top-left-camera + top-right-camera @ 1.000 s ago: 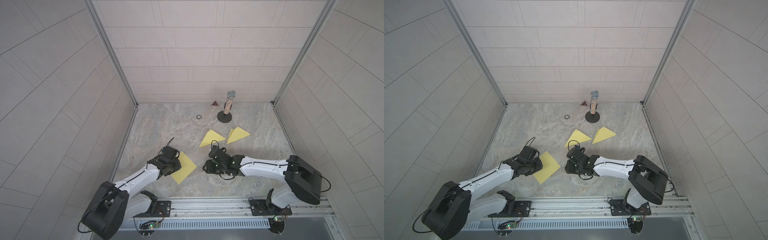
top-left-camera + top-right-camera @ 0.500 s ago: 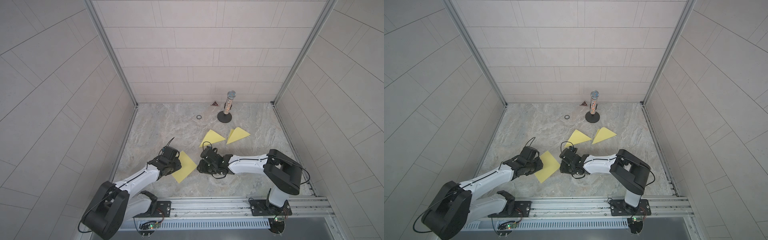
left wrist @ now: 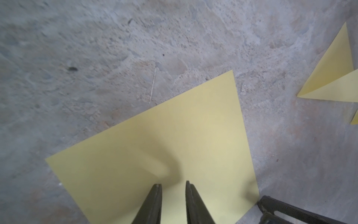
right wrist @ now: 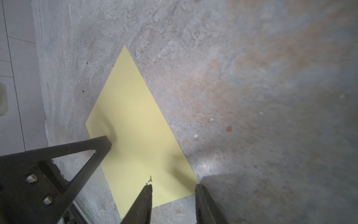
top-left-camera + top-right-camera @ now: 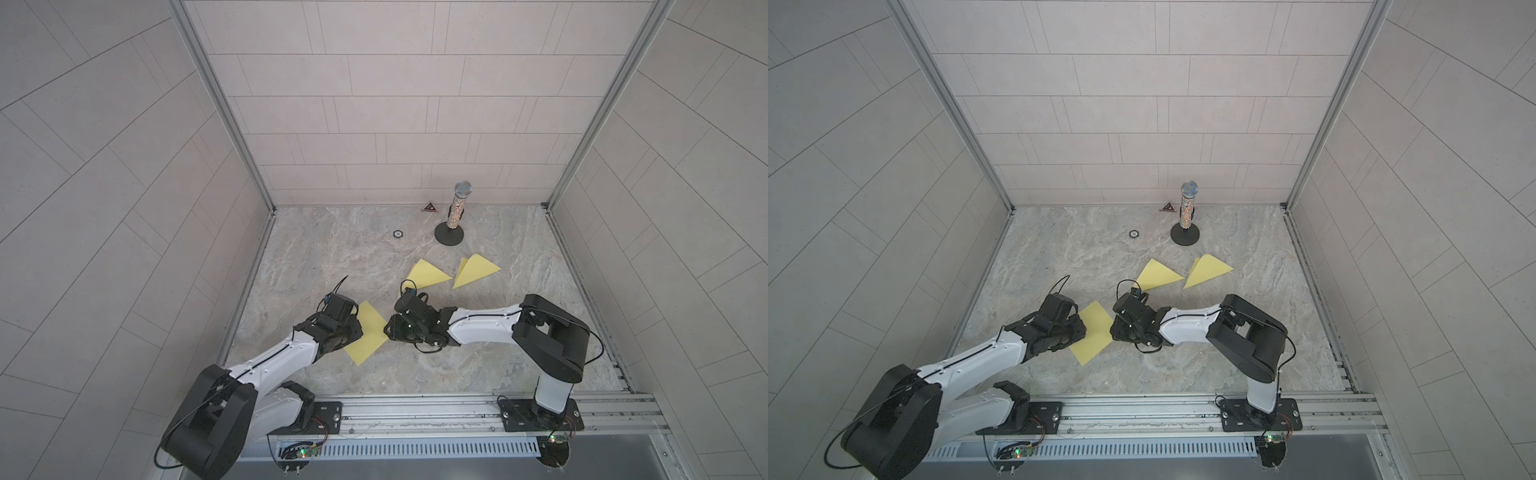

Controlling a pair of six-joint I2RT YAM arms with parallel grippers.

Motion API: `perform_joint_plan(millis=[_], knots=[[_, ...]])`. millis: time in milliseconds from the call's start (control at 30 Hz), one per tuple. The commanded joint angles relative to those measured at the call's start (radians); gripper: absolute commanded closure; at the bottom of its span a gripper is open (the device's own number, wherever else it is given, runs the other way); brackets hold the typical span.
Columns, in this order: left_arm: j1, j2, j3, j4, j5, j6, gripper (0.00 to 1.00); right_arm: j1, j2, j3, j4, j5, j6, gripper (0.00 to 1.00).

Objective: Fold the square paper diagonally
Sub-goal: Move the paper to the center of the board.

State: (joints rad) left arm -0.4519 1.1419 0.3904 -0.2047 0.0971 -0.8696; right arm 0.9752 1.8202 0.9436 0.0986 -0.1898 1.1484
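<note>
A marbled grey-beige tabletop (image 5: 478,353) is boxed in by pale tiled walls (image 5: 395,104) on the left, right and far sides, with a metal rail (image 5: 415,411) along the near edge. The square paper (image 5: 370,332), yellow and unfolded, lies flat near the front, left of centre. It is turned like a diamond, with one diagonal running almost straight from near to far and the other running left to right between the arms. The left gripper (image 3: 173,184) sits over the paper's left corner, its jaws slightly parted and clasping nothing. The right gripper (image 4: 173,185) is at the right corner, jaws apart and empty, with one finger over the sheet and the other at its edge. Farther back lie the left folded triangle (image 5: 428,275) and the right folded triangle (image 5: 476,270), both yellow. Beyond them are a glittery microphone (image 5: 457,212) on a round black stand, a small dark triangle (image 5: 430,207) and a ring (image 5: 397,234).
</note>
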Motion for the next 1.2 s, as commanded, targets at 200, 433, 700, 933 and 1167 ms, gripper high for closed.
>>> perform_joint_plan(millis=[200, 433, 700, 933, 1167], knots=[[0.005, 0.018, -0.044, -0.064, -0.015, 0.007, 0.72, 0.005, 0.075, -0.005, -0.042, 0.01, -0.012, 0.57], [0.005, 0.029, -0.05, -0.059, -0.014, 0.007, 0.72, 0.005, 0.106, -0.052, 0.191, -0.014, 0.036, 0.54], [0.005, 0.019, -0.058, -0.058, -0.015, 0.001, 0.72, 0.007, 0.15, -0.034, 0.359, 0.009, 0.017, 0.53], [0.005, 0.007, -0.066, -0.062, -0.017, -0.003, 0.72, 0.007, 0.196, -0.084, 0.662, -0.04, 0.102, 0.55], [0.005, -0.017, -0.068, -0.075, -0.03, -0.006, 0.72, 0.014, 0.151, -0.105, 0.697, -0.035, 0.07, 0.57]])
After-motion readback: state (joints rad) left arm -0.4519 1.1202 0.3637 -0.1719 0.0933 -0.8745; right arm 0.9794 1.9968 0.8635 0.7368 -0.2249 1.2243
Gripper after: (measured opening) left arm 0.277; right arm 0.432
